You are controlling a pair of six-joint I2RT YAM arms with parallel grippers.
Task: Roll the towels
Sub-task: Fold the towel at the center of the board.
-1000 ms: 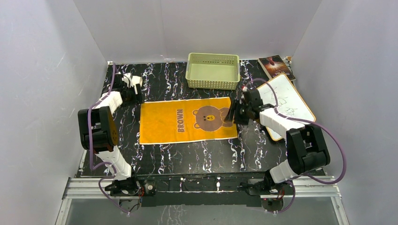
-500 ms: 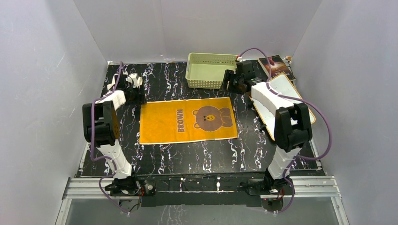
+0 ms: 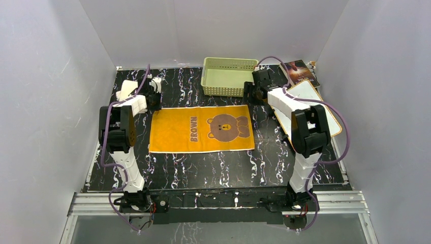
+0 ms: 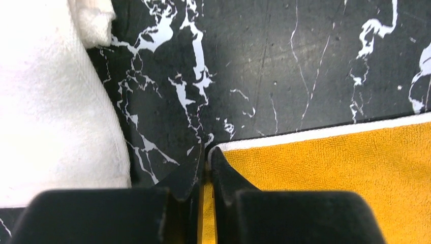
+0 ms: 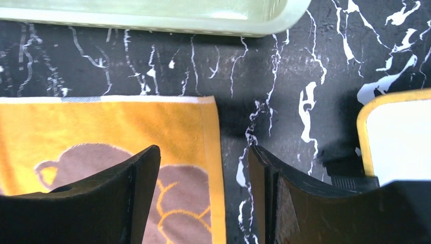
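Observation:
The mustard-yellow towel with a brown bear lies flat in the middle of the black marble table. My left gripper is at its far left corner. In the left wrist view that gripper is shut on the corner, with a yellow strip of the towel between its jaws. The cream-white towel lies bunched just left of it. My right gripper is open at the far right corner. One of the right gripper's fingers is over the bear on the yellow towel, the other over bare table.
A pale green basket stands at the back, close behind the right gripper, its rim showing in the right wrist view. A white board with an orange rim and a book lie at the right.
The left gripper moved onto the yellow towel's far left corner and shut on it. The right arm swung from the towel's right edge back to its far right corner. The towel shifted slightly left.

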